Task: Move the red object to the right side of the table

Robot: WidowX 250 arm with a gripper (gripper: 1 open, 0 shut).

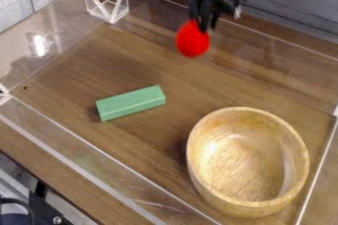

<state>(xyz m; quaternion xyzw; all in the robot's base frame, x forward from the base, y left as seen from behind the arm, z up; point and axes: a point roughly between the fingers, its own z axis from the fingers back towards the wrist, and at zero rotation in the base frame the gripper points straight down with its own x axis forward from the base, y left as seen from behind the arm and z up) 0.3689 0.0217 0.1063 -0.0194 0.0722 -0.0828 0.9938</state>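
Note:
The red object (195,38), small and rounded, hangs blurred above the back middle of the brown wood-grain table (93,71). My gripper (208,20) comes down from the top edge and is shut on the red object's upper end. Its dark fingers are blurred too. The red object is clear of the tabletop.
A green rectangular block (130,102) lies left of centre. A large wooden bowl (248,160) stands at the front right. Low clear acrylic walls (109,4) border the table, with a folded corner piece at the back left.

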